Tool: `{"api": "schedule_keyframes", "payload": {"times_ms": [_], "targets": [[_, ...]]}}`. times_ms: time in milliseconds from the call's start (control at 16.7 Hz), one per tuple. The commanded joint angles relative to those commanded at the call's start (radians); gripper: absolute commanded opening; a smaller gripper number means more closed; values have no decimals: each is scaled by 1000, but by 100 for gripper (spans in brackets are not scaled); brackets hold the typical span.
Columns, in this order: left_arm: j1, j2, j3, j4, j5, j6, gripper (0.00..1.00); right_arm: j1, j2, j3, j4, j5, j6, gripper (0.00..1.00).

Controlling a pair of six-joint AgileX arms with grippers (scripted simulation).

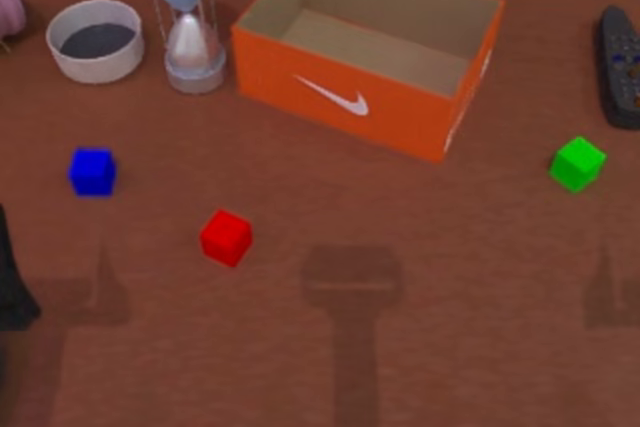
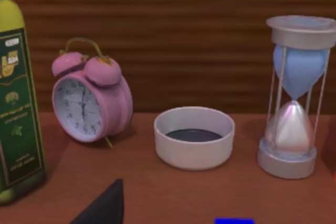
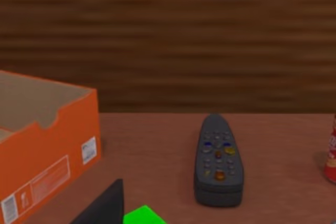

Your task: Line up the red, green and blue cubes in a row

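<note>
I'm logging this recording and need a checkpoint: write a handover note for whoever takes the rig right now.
Left claw: only a dark finger tip shows in its wrist view, near the blue cube; nothing held.
Right claw: likewise, near the green cube; nothing held.
Red cube sits left of centre, nearer the front than blue. Green is far right, below the remote.
Done: nothing; the cubes lie scattered.
Left: bring all three into one row, in front of the orange shoebox.

Count: 3 cubes – 1 red cube (image 1: 225, 237), 1 green cube (image 1: 577, 163), 1 blue cube (image 1: 92, 171). 1 orange shoebox (image 1: 340, 87), 1 hourglass (image 1: 190, 22), 1 white bowl (image 1: 95, 42), 1 remote (image 1: 620, 65), 1 pink alarm clock (image 2: 89, 98), 1 green-labelled bottle (image 2: 16, 108).
</note>
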Motion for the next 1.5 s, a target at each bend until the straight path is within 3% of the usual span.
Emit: {"api": "schedule_keyframes", "payload": {"times_ms": [240, 480, 1500], "targets": [[-8, 30, 30, -21, -1, 1, 100, 0, 0, 0, 0, 0, 0, 100], [-58, 218, 202, -134, 0, 7, 100, 0, 0, 0, 0, 0, 0, 100], [-399, 1817, 1376, -963, 2, 42, 100, 0, 0, 0, 0, 0, 0, 100]]}}
